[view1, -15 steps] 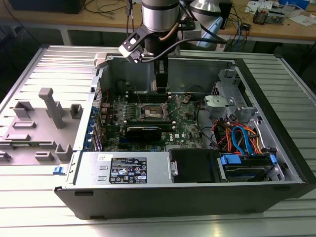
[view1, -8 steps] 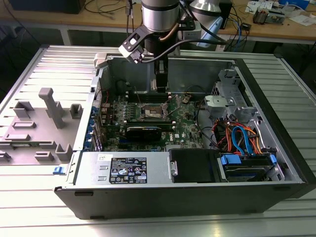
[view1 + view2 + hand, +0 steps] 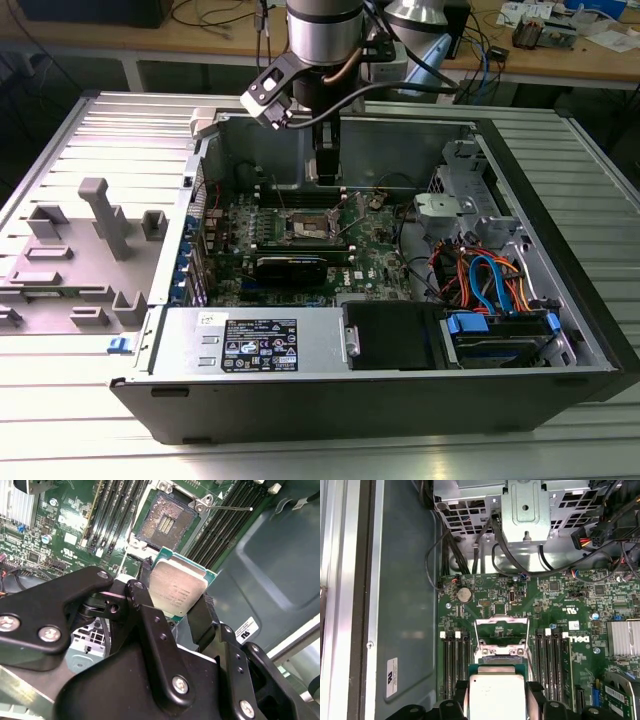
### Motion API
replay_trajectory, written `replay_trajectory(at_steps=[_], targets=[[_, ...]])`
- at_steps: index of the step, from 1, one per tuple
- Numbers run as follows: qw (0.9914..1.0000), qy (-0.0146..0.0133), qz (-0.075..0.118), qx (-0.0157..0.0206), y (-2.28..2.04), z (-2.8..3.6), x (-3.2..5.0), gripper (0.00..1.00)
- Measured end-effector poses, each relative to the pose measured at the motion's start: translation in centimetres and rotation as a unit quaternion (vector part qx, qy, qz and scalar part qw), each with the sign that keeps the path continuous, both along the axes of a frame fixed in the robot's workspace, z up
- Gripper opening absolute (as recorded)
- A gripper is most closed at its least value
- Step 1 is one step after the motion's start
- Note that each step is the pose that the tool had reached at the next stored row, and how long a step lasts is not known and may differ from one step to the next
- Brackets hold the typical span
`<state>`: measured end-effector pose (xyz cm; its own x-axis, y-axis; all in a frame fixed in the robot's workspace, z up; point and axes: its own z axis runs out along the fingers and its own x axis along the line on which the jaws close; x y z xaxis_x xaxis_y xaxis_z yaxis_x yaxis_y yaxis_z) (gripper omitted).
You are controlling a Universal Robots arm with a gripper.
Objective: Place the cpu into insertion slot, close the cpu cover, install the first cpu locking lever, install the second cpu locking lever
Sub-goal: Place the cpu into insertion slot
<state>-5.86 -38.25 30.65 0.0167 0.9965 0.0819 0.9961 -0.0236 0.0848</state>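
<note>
Status: my pincer (image 3: 175,594) is pinching the cpu (image 3: 179,580) by two opposite edges, fingers (image 3: 205,617) pressed against the chip, its metal top facing the camera. I hold the chip in the air above the green board (image 3: 555,595), near the insertion slot (image 3: 165,522) but not in it.

Progress, judged from how things lie: step one is under way and none of the four is complete. The slot is bare, the cpu cover (image 3: 501,630) stands raised, and one locking lever (image 3: 231,508) sticks out unlatched. Seating, cover and both levers are left.

Views: the exterior view puts my pincer in the upper middle of the frame, inside the open computer case (image 3: 300,415) on the bench (image 3: 90,430). The second wrist view gives the slot's bare contact field. The first wrist view gives the raised cover frame just beyond the chip. How high the chip hangs above the board I cannot tell.
</note>
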Motion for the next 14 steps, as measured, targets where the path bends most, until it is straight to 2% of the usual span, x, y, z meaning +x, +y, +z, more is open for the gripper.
replay_trajectory(at_steps=[7,14], targets=[[0.99997,0.0,0.0,0.0083,0.0,0.0,0.0,0.55],[0.99983,0.0,0.0,0.0183,0.0,0.0,0.0,0.55]])
